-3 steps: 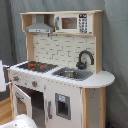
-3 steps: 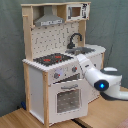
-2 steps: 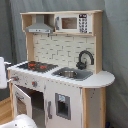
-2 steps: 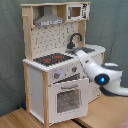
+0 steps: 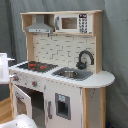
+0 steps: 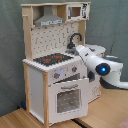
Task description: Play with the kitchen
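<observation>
**Booth:** Start us at the toy itself. Where does it stand?

**Arm:** The kitchen [image 5: 60, 70] fills the middle of both exterior views, upright against a grey curtain. In the first exterior view the hob [image 5: 36, 65] sits at nine o'clock from the sink [image 5: 72, 74], and the black faucet [image 5: 85, 59] curls up at the sink's two o'clock. Hood [image 5: 40, 25] high at eleven o'clock, microwave panel [image 5: 74, 23] at one. In the second exterior view the oven door [image 6: 67, 97] with its window stands upright, swung open sideways on its left edge.

**Booth:** And you?

**Arm:** I reach in from three o'clock in the second exterior view, my white forearm [image 6: 95, 60] angled up toward the counter, blue light glowing on the wrist. My gripper [image 6: 76, 48] is in front of the kitchen, short of the counter and well away from the faucet. My jaws are spread wide.

**Booth:** Holding anything?

**Arm:** Nothing I can make out.

**Booth:** What's the danger from here?

**Arm:** My guess: the faucet first. It stands well away from my tip, but a sideways sweep over the counter could hook it and drag the whole light cabinet. Second, that open oven door sits below my forearm; dropping low would knock it. Third, pressing down hard on the hob edge could tip the unit forward. I would move slowly and keep high.
</observation>
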Robot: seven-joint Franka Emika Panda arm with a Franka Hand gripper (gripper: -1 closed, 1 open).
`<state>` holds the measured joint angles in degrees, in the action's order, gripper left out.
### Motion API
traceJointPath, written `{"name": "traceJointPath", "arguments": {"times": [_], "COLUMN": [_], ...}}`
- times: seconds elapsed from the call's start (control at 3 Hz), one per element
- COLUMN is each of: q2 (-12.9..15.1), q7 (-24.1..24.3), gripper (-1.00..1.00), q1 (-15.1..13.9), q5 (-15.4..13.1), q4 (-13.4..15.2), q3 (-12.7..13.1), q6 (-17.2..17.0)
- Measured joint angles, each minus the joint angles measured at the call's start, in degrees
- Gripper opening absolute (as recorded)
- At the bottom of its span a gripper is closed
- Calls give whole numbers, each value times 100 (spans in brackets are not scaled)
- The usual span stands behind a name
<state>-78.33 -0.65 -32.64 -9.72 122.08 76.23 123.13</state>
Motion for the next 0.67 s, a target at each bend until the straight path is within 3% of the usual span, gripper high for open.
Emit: {"name": "traceJointPath", "arguments": {"times": [0.67], "q2": [480], "q7": [-1055], "gripper": [100], "q1": [2], "q5": [325], "q4": [73], "q3": [-7], "q6": [291]}}
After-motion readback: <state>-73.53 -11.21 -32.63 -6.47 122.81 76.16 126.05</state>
